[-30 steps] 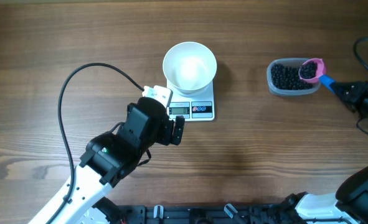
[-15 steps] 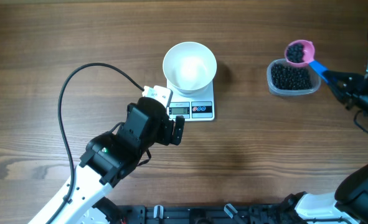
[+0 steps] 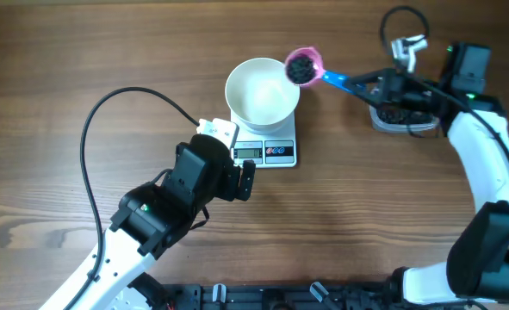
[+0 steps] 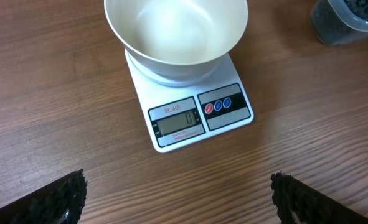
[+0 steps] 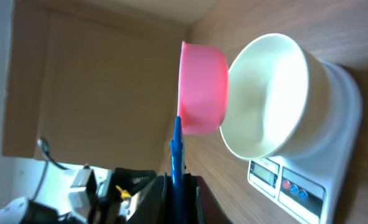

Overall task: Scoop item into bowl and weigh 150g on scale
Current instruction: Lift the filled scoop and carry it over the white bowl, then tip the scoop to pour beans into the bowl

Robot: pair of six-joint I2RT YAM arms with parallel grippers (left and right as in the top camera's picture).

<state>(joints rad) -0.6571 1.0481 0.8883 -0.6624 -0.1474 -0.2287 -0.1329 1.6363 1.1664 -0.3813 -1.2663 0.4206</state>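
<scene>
The white bowl [image 3: 263, 92] stands empty on the white scale [image 3: 271, 152], whose display [image 4: 177, 122] reads zero. A pink scoop [image 3: 304, 65] with a blue handle [image 3: 340, 82] hovers over the bowl's right rim, carrying a small load of the black item. My right gripper [image 3: 381, 86] is shut on that handle, which the right wrist view shows pinched between the jaws [image 5: 176, 193], with the scoop [image 5: 202, 87] beside the bowl [image 5: 268, 93]. My left gripper [image 3: 237, 176] hangs open just front-left of the scale, its fingertips [image 4: 59, 199] far apart above bare wood.
A clear tub [image 3: 405, 120] of the black beads sits right of the scale, mostly covered by my right arm; it also shows at top right of the left wrist view, tub [image 4: 349, 22]. A black cable [image 3: 108, 112] loops over the left of the table.
My right arm swung left, carrying the loaded scoop from above the tub to the bowl's right rim. The left arm stayed still.
</scene>
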